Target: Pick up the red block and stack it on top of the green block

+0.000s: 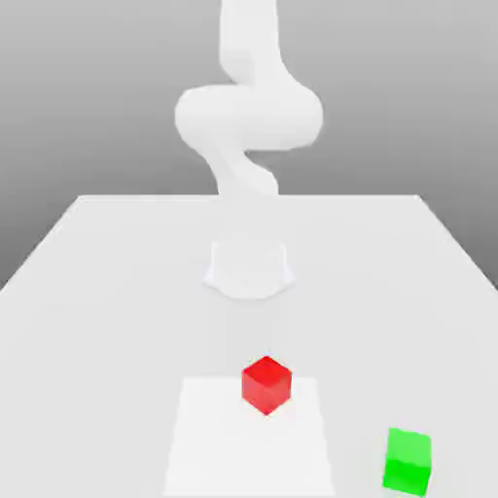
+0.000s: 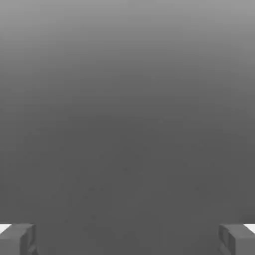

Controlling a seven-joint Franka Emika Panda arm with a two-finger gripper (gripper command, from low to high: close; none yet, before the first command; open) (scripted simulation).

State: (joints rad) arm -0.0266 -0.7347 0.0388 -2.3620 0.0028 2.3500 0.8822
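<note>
The red block (image 1: 266, 383) is a small glossy cube resting on a paler square patch (image 1: 204, 447) of the white table, near the front centre in the exterior view. The green block (image 1: 408, 461) sits on the table toward the exterior view's right, closer to the front edge and well apart from the red one. In the hand view my gripper (image 2: 127, 240) is open: two grey fingertips (image 2: 20, 239) stand far apart with plain grey background and nothing between them. Neither block touches the gripper.
The arm's white base (image 1: 249, 267) stands on the table (image 1: 97, 292) behind the red block, and its links (image 1: 248, 117) rise up and out of the top of the exterior view.
</note>
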